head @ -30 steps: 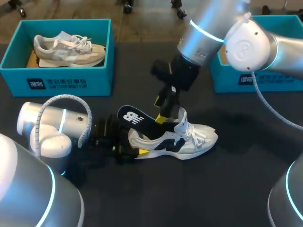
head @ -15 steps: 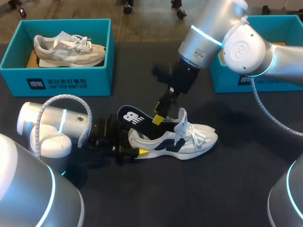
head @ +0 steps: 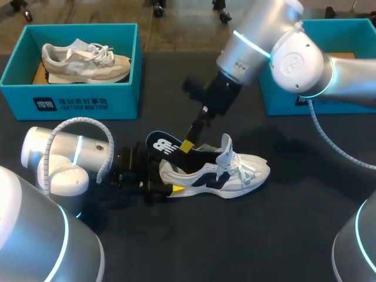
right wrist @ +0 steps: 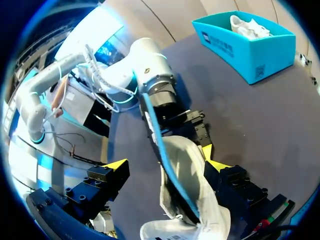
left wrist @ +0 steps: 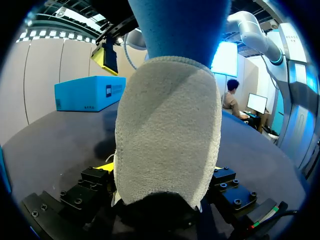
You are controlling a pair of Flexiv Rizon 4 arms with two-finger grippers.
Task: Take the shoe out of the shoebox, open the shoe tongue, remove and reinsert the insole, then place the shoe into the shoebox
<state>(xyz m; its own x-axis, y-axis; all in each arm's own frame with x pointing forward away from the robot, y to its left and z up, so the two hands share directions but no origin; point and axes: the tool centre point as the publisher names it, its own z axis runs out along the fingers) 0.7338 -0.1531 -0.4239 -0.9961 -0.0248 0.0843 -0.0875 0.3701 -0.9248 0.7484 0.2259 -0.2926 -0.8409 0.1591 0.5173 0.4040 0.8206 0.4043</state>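
A white and black shoe (head: 217,173) stands on its sole on the dark table, tongue up. Its dark insole (head: 165,144) sticks out of the heel opening, tilted up to the left. My left gripper (head: 164,184) is shut on the shoe's heel; in the left wrist view the heel (left wrist: 167,130) fills the space between its fingers (left wrist: 104,168), with the insole (left wrist: 180,25) rising above. My right gripper (head: 187,145) hangs open just over the insole. In the right wrist view the insole's edge (right wrist: 156,131) and the shoe's collar (right wrist: 192,182) run between the wide-apart tips of the right gripper (right wrist: 167,165).
A teal shoebox (head: 70,94) holding a beige shoe (head: 85,60) stands at the back left. A second teal box (head: 282,97) sits at the back right, behind my right arm. The left arm's body fills the near left corner.
My right gripper has sunk a little and shifted left, from the shoe's opening to above the insole. The shoe, the insole and the left gripper have stayed put.
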